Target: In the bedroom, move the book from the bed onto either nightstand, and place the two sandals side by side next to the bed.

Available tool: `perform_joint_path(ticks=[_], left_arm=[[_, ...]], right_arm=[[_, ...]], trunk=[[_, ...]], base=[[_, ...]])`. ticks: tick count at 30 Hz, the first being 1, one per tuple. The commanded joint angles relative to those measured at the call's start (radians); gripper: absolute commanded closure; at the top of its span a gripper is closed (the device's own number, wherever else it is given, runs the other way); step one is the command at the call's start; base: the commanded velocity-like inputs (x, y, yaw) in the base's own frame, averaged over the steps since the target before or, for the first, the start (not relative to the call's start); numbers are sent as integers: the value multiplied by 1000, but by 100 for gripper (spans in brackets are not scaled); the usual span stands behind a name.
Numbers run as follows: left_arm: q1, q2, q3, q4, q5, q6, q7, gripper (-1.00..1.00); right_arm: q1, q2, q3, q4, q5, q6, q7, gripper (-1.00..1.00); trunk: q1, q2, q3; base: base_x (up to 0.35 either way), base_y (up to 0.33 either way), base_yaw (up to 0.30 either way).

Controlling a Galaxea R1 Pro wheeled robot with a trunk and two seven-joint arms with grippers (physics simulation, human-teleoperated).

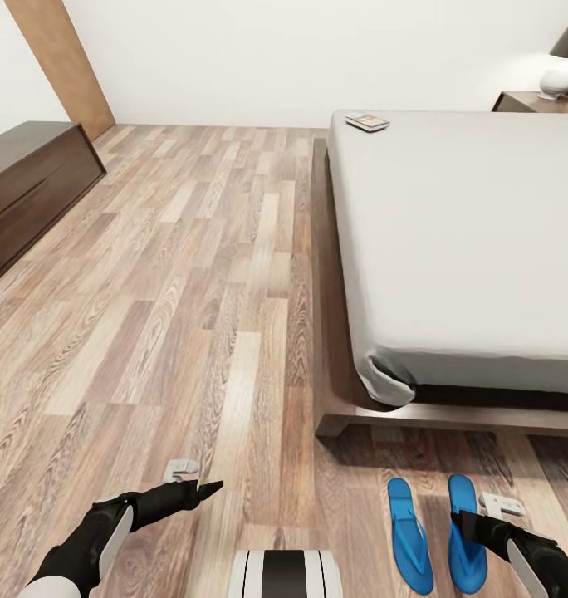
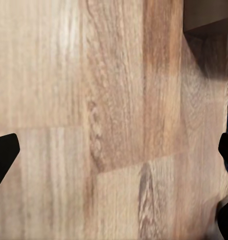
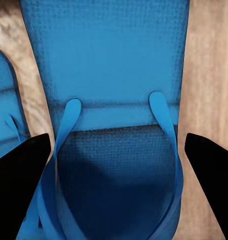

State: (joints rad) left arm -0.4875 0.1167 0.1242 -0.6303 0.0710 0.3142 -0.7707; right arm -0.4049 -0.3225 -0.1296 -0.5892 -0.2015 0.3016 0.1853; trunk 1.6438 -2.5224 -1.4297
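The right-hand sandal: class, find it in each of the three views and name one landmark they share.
Head view: the right-hand sandal is at the bed's foot, beside its twin, held in the right gripper.
Left wrist view: a blue sliver at the edge; which sandal, unclear.
Right wrist view: the sandal gripped between the fingers.
Shared landmark: the wood-plank floor.

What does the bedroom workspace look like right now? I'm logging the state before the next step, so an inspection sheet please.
Surface: wood-plank floor, bare around the left arm.
Job's things: two blue sandals are side by side by the bed frame's near corner, one on the floor, the other held in the right gripper; the book lies on the mattress's far corner; a nightstand stands beyond the bed.
Clutter: a white object on the nightstand.
Grippers: left gripper jaws open over bare floor; right gripper jaws closed on one sandal, across its width.
Cables: nothing seen.
Surroundings: white walls; a dark low cabinet at left.
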Motion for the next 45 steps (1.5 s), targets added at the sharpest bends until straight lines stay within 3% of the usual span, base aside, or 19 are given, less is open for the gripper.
perform_joint_path(ticks=[1,38,41,45], left_arm=[[0,0,2,0,7,10,-3,-100],[0,0,1,0,8,11,-5,-100],[0,4,3,-1,10,16,-47,-100],[0,9,12,-11,10,22,-192,-100]], right_arm=[[0,0,-4,-1,-6,7,5,100],[0,0,-4,-1,-6,7,5,100],[0,0,-4,-1,-6,7,5,100],[0,0,-4,-1,-6,7,5,100]], trunk=[[0,0,-1],[16,-9,-144],[16,-9,-144],[16,-9,-144]], base=[[0,0,0],[0,0,0],[0,0,0],[0,0,0]])
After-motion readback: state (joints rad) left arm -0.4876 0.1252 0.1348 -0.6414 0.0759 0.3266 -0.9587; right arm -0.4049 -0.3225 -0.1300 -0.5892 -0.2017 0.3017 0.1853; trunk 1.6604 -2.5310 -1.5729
